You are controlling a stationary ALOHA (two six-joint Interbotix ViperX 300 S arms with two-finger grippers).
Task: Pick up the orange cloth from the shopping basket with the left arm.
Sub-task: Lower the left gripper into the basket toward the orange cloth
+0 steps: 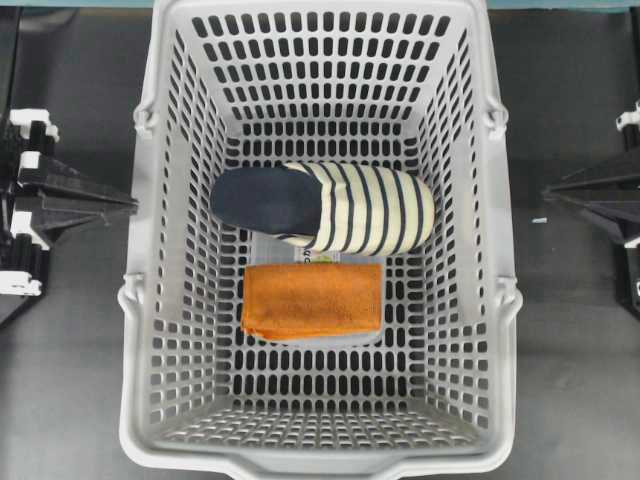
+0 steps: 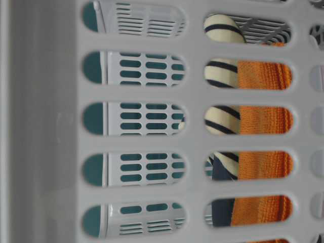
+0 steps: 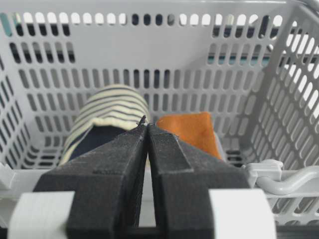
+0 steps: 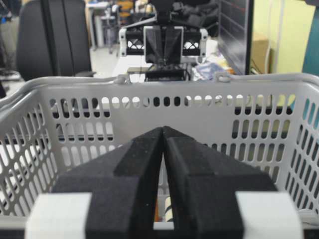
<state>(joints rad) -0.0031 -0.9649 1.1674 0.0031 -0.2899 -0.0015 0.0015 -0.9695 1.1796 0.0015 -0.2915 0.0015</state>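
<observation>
Orange cloth [image 1: 312,299] beyond left gripper [image 1: 130,205] (closed).

The shopping basket [image 1: 150,300] was light grey, its walls and floor patterned with rows of rounded slots. The orange cloth [image 1: 312,300] was bright orange with a fine terry texture. The slipper [image 1: 325,207] had a plain navy part and a cream part crossed by navy stripes. The surface [image 1: 70,380] under the basket was dark grey. The left gripper [image 3: 147,130] was matt black with white patches near its base, and the right gripper [image 4: 163,133] matched it.
</observation>
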